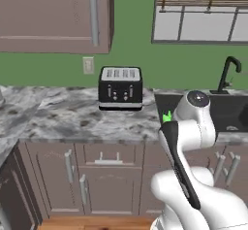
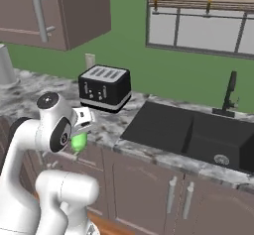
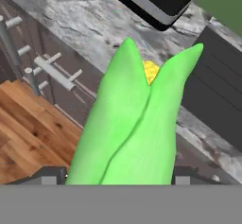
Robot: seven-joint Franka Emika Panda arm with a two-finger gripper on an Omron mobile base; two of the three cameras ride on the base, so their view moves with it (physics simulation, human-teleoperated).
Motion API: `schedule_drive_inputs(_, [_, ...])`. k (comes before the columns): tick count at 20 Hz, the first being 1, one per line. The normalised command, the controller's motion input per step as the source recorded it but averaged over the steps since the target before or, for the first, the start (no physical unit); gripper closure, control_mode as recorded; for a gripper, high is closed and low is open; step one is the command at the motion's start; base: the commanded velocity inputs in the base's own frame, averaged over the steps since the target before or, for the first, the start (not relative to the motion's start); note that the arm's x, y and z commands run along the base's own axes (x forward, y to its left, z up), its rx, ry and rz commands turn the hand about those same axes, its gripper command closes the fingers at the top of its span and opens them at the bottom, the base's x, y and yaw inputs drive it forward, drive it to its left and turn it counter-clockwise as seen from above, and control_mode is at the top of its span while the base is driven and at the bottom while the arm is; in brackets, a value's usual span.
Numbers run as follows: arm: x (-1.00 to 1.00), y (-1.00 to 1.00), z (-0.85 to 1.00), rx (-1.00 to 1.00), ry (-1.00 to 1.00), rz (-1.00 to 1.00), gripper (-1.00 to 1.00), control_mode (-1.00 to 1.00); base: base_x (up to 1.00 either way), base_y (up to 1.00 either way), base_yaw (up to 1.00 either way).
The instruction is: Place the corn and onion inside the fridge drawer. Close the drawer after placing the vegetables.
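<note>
You've got the corn (image 3: 134,124) pinched in the hand (image 3: 119,175) right now. In the hand view the green husk stands up between the two dark finger tips, one pressed in on each side, with a bit of yellow kernel peeking out where the husk splits at the top. So the hand is clamped on the corn, no doubt there.

From the left base view you only catch a sliver of the corn (image 1: 167,117), poking out from behind the white arm, just in front of the bench (image 1: 63,117) edge near the sink (image 1: 227,110). The right base view shows it better: the corn (image 2: 78,141) hangs below the hand (image 2: 79,130), out over the front edge of the bench, above the cabinet fronts and clear of the marble top.

The black toaster (image 2: 105,88) sits on the bench behind it, against the green wall, and the dark sink basin with its black faucet (image 2: 229,92) is off to the right.
</note>
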Motion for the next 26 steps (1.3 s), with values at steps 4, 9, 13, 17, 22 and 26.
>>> schedule_drive_inputs(4, [0.0,0.0,0.0,0.0,0.0,0.0,1.0,1.0,-1.0,-1.0,-0.03])
schedule_drive_inputs(9, [0.0,0.0,0.0,0.0,0.0,0.0,1.0,1.0,-1.0,-1.0,-0.04])
schedule_drive_inputs(13, [0.0,0.0,0.0,0.0,0.0,0.0,1.0,1.0,-0.99,-1.0,-0.04])
schedule_drive_inputs(17, [0.0,0.0,0.0,0.0,0.0,0.0,1.0,1.0,-0.84,-1.0,-0.03])
schedule_drive_inputs(22, [0.0,0.0,0.0,0.0,0.0,0.0,1.0,1.0,-0.69,-1.0,-0.01])
schedule_drive_inputs(26, [0.0,0.0,0.0,0.0,0.0,0.0,1.0,1.0,-0.49,-1.0,-0.01])
